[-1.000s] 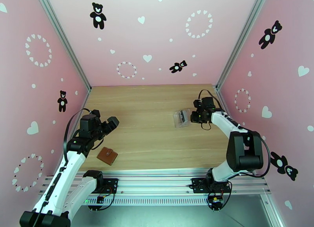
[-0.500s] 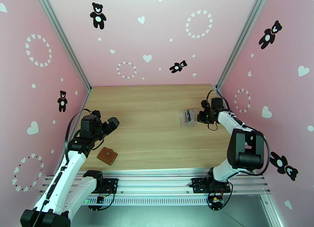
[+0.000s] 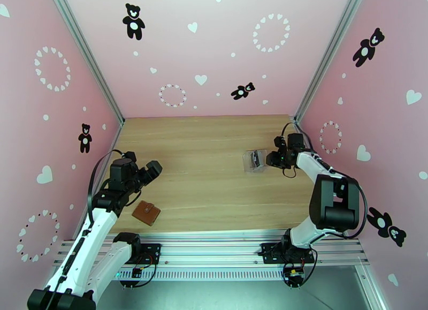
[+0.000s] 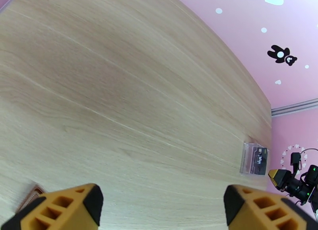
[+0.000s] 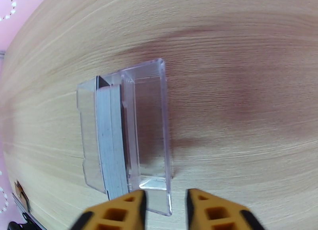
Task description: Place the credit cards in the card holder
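Note:
The credit cards (image 3: pixel 256 159) stand as a dark stack inside a clear plastic box (image 3: pixel 251 161) at the table's right middle. In the right wrist view the credit cards (image 5: pixel 113 139) show edge-on, grey, in the clear box (image 5: pixel 149 119). My right gripper (image 3: pixel 271 159) is just right of the box, its fingers (image 5: pixel 214 213) apart with the box's thin near wall in the gap. The card holder (image 3: pixel 146 213), a brown wallet, lies folded near the front left. My left gripper (image 3: pixel 153 171) hovers open above and behind it, with the card holder's corner (image 4: pixel 28 198) showing by one finger (image 4: pixel 67 209).
Pink walls close in the wooden table (image 3: pixel 203 140) on three sides. A metal rail (image 3: pixel 214 247) runs along the near edge. In the left wrist view the box (image 4: pixel 254 160) and my right gripper (image 4: pixel 283 178) sit far across bare wood.
The right gripper pulled the clear box a little to the right, then parted its fingers from shut. The left arm has barely moved.

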Action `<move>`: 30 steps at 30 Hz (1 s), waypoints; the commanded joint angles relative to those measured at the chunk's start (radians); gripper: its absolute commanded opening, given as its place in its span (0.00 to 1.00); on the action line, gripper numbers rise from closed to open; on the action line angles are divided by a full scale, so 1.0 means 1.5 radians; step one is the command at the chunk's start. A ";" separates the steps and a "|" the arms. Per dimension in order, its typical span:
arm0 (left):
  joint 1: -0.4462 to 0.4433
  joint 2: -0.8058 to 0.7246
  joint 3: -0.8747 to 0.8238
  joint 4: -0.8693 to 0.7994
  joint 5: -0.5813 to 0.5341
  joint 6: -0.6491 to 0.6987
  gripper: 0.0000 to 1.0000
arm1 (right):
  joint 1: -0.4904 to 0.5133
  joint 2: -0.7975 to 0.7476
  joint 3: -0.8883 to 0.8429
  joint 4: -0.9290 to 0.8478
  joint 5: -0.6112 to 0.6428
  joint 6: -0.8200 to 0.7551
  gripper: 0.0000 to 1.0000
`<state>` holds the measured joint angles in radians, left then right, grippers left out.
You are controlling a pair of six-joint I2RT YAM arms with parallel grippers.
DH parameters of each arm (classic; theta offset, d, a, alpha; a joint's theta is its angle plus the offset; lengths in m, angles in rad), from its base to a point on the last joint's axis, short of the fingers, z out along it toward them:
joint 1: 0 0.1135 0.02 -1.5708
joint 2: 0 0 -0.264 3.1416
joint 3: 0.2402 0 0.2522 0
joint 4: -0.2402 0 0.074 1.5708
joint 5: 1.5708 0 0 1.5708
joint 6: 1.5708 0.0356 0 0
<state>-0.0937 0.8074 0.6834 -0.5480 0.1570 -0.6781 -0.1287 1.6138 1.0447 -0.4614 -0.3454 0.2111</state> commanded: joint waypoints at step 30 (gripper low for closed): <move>-0.025 0.009 -0.162 -0.237 -0.129 -0.315 0.87 | 0.217 -0.195 -0.036 0.045 0.026 0.063 0.51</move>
<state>-0.1101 0.8211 0.4686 -0.9897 -0.1413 -1.1336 0.1898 1.3148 1.0031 -0.4122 -0.3058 0.2905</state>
